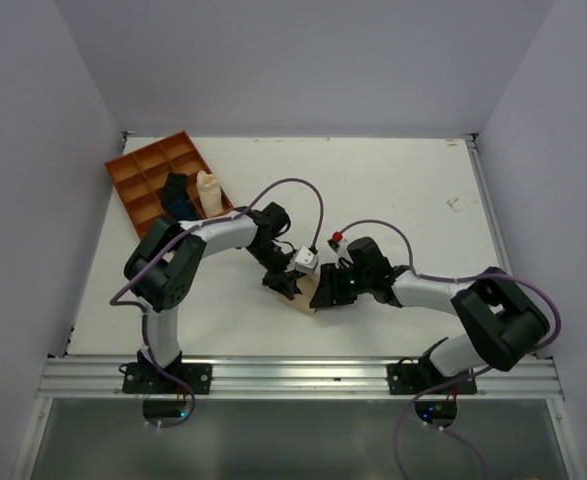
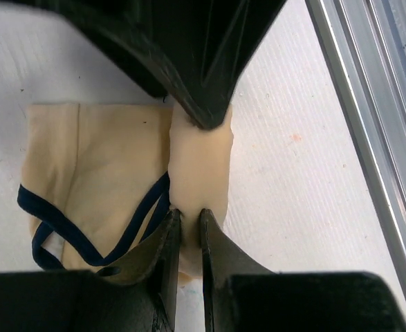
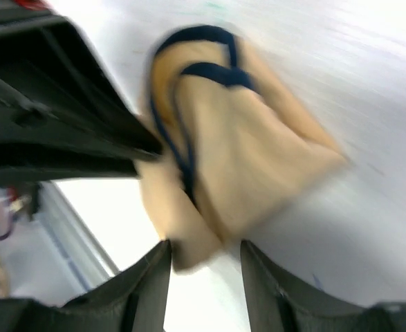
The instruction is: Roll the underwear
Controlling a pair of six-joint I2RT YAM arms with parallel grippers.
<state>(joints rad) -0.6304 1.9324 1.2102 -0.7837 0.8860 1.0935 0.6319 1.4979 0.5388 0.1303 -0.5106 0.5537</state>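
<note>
Your left tool [image 2: 187, 220] stands narrow, pinching the folded edge of the underwear [image 2: 99, 159], which lies on the surface [image 2: 292, 173] toward 6 o'clock, close to the near edge. Your right tool [image 3: 204, 247] gapes wide at the cloth's end, holding nothing. On one pinch alone, the fold may slip out and the roll spring flat.

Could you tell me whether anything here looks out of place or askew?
Nothing is spilled or damaged. Only the underwear sits uneven: the left gripper pinches one side into a raised ridge, and its dark trim loops out crookedly from the flat part.
</note>
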